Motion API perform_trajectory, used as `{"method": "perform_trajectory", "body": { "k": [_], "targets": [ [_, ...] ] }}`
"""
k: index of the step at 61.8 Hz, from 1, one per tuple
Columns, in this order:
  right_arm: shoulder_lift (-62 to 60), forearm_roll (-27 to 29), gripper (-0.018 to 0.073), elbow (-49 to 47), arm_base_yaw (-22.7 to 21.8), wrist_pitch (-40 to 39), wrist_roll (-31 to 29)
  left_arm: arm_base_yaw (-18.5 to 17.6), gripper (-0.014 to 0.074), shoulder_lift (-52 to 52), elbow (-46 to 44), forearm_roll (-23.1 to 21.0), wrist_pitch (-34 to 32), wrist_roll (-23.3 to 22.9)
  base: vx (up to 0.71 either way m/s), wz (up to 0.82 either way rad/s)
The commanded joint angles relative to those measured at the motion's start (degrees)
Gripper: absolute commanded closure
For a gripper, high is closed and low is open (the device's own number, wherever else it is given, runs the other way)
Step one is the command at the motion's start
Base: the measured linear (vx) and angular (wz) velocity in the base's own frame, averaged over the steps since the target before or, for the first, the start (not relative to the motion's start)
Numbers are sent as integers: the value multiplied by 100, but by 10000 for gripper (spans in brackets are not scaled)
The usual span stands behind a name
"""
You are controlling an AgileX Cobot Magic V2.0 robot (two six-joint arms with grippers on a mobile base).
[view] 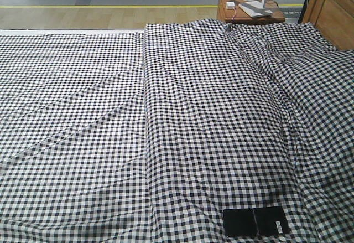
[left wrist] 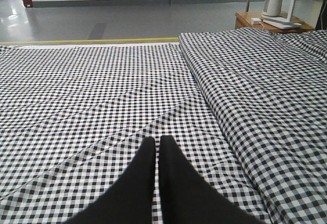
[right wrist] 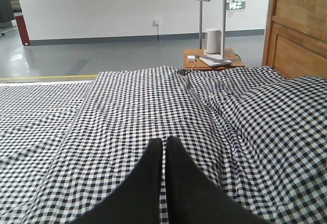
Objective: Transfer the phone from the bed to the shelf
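The bed (view: 110, 115) wears black-and-white gingham check, the phone (view: 255, 221) is glossy black, the bedside table (view: 223, 2) orange-brown

Left gripper (left wrist: 157, 139), two smooth matte-black fingers (left wrist: 135, 183), broad at the base, tapering to blunt tips, right gripper (right wrist: 164, 140), same black wedge-shaped pair

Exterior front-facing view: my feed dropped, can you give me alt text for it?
A black phone lies flat and unfolded near the bottom edge, right of centre, on a wide bed covered in wrinkled black-and-white checked cloth. A small wooden table stands beyond the bed's far right end.
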Motion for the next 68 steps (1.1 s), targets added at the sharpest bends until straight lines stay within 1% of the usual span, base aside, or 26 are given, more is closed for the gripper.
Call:
{"method": "perform_trajectory", "body": {
  "k": [1,68],
  "targets": [
    [-28,-66,564,37,-19,-421,-37,-7,596,-31,13,-56,-417,-22,0,0],
    [-28,-66,564,33,-19,-461,-37,-7,596,-31,13,-56,-417,-22,0,0]
  ]
}}
